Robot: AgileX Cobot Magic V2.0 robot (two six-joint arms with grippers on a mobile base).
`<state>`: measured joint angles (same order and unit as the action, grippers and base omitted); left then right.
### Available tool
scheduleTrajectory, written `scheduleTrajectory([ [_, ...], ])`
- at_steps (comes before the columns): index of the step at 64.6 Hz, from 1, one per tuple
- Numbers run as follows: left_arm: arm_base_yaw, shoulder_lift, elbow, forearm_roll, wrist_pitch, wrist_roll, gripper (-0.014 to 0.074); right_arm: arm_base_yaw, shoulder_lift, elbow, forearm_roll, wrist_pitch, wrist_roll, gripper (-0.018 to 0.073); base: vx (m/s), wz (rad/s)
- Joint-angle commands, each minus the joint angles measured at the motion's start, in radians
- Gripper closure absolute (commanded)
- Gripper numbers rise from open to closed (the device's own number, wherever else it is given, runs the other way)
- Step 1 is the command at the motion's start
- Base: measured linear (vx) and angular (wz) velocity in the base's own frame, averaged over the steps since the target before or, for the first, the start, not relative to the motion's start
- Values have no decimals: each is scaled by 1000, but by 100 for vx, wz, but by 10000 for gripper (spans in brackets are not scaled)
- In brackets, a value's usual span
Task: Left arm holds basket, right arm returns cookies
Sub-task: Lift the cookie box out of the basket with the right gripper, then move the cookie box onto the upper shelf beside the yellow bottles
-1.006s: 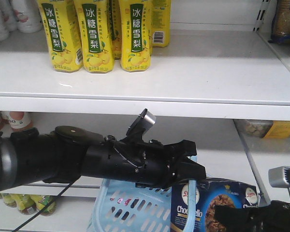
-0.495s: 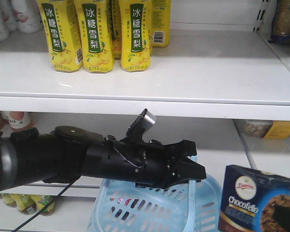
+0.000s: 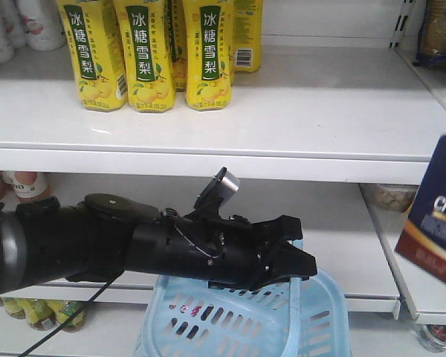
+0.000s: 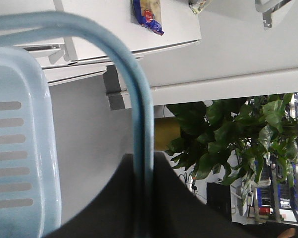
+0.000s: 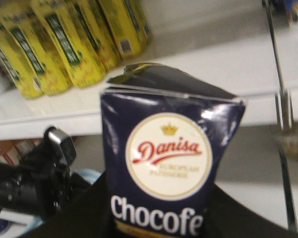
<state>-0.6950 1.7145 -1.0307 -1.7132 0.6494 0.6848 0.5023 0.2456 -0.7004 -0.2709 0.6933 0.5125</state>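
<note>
White store shelf [image 3: 320, 111], yellow drink bottles [image 3: 149, 56] on upper board at left. Left arm [image 3: 134, 245] reaches across in front of the lower shelf level. Left hand [image 3: 293, 256] is clenched on the handle of the light blue basket [image 3: 312, 320]; wrist view shows the handle running between its dark fingers. Cookies [image 3: 438, 212] are at the right frame edge, tilted, up off the basket and well apart from it, partly cropped. Right hand [image 5: 159, 223] grasps the box's lower end, dark fingers on both sides.
</note>
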Motion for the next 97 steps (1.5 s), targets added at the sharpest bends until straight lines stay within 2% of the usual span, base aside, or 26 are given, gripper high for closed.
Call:
scheduleTrajectory([
  [1, 2, -44, -30, -62, 5, 32, 603, -3, 30, -37, -111, -227, -37, 342, 0, 0],
  [11, 2, -44, -30, -62, 5, 32, 603, -3, 143, -41, -309, -344, 17, 340, 0, 0],
  [22, 2, -44, -30, -62, 5, 32, 603, -3, 331, -99, -602, -346, 180, 335, 0, 0],
  [27, 2, -44, -30, -62, 5, 32, 603, -3, 412, -134, -724, -305, 302, 335, 0, 0],
  [33, 2, -44, -30, -62, 5, 32, 603, -3, 505, -164, -872, -260, 497, 335, 0, 0],
  [42, 2, -44, -30, -62, 5, 32, 603, -3, 625, -169, -1157, -235, 763, 335, 0, 0],
  [46, 2, -44, -30, -62, 5, 32, 603, -3, 676, -169, -1227, -190, 901, 333, 0, 0],
  [53, 2, -44, -30, -62, 5, 32, 603, -3, 747, -169, -1304, -98, 1108, 332, 0, 0],
  [55, 2, -44, -30, -62, 5, 32, 603, -3, 767, -169, -1331, -94, 1137, 332, 0, 0],
  [62, 2, -44, -30, -62, 5, 32, 603, -3, 828, -173, -1414, -105, 1172, 330, 0, 0],
  [75, 2, -44, -30, -62, 5, 32, 603, -7, 938, -215, -1407, -60, 1190, 321, 0, 0],
  [86, 2, -44, -30, -62, 5, 32, 603, -106, 991, -238, -1379, -170, 1229, 314, 0, 0],
  [97, 2, -44, -30, -62, 5, 32, 603, -234, 1015, -240, -1382, -409, 1258, 314, 0, 0],
])
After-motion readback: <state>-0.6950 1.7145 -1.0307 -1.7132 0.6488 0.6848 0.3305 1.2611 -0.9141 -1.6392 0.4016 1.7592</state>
